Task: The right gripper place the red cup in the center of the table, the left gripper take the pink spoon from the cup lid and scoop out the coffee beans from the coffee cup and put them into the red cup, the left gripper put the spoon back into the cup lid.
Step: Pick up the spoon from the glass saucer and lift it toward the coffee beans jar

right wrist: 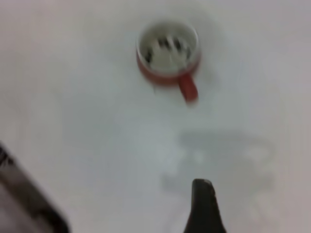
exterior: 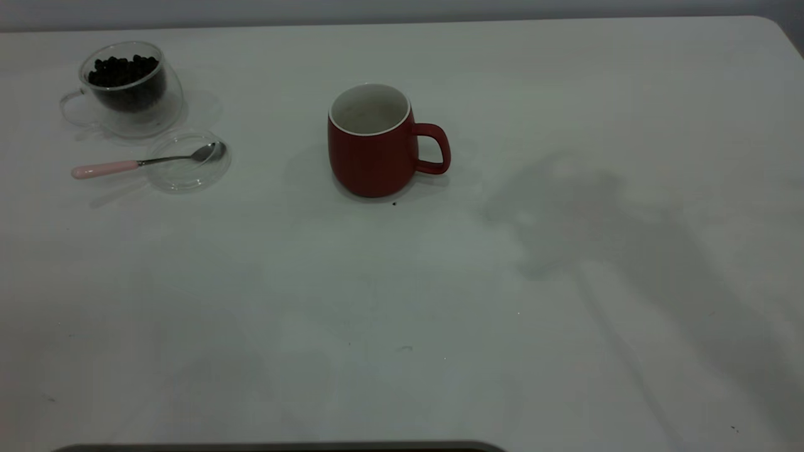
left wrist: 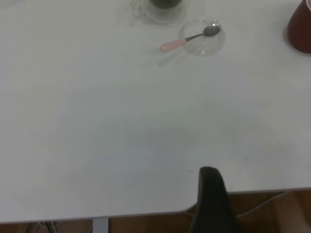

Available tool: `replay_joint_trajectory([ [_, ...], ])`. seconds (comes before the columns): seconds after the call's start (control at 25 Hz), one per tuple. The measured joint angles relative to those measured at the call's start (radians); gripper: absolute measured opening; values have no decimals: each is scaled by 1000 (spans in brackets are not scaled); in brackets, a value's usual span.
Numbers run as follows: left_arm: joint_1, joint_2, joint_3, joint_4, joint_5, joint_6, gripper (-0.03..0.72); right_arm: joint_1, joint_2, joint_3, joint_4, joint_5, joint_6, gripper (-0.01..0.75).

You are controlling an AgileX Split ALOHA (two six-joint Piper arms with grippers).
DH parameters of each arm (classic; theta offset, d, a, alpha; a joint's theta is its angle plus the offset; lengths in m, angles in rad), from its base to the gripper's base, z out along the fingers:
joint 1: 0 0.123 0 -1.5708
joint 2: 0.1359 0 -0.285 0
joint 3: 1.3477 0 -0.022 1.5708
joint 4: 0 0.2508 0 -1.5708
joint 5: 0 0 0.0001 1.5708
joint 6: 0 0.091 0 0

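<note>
From the outside camera, the red cup (exterior: 372, 143) stands upright near the middle of the table (exterior: 402, 314), handle turned toward the right arm's side, white inside showing. That placement looks like the first step done: it sits where either arm can reach it. Well apart, toward the far left corner, the coffee cup (exterior: 129, 88) holds a dark heap of coffee beans (exterior: 122, 69). Just in front of it lies the cup lid (exterior: 187, 160), and the pink spoon (exterior: 144, 163) rests with its metal bowl in the lid and its pale pink handle sticking out over the rim onto the table, easy to pinch. Neither arm appears in this view.

In the left wrist view, the left gripper (left wrist: 212, 201) shows only as one dark tip near the table edge, far from the spoon (left wrist: 189, 38) and lid (left wrist: 203, 37); whether its jaws are open or closed cannot be told. The red cup (left wrist: 301, 26) peeks in at one side.

In the right wrist view, the right gripper (right wrist: 203, 206) hangs high above the table, away from the red cup (right wrist: 167, 53), holding nothing that shows; its jaw state also cannot be told.
</note>
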Motion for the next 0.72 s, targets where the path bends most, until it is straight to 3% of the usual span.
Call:
replay_joint_trajectory([
  [0.24, 0, 0, 0, 0, 0, 1, 561, -3, -242, 131, -108, 168, 151, 591],
  [0.72, 0, 0, 0, 0, 0, 1, 561, -3, -806, 502, -179, 193, 280, 591],
])
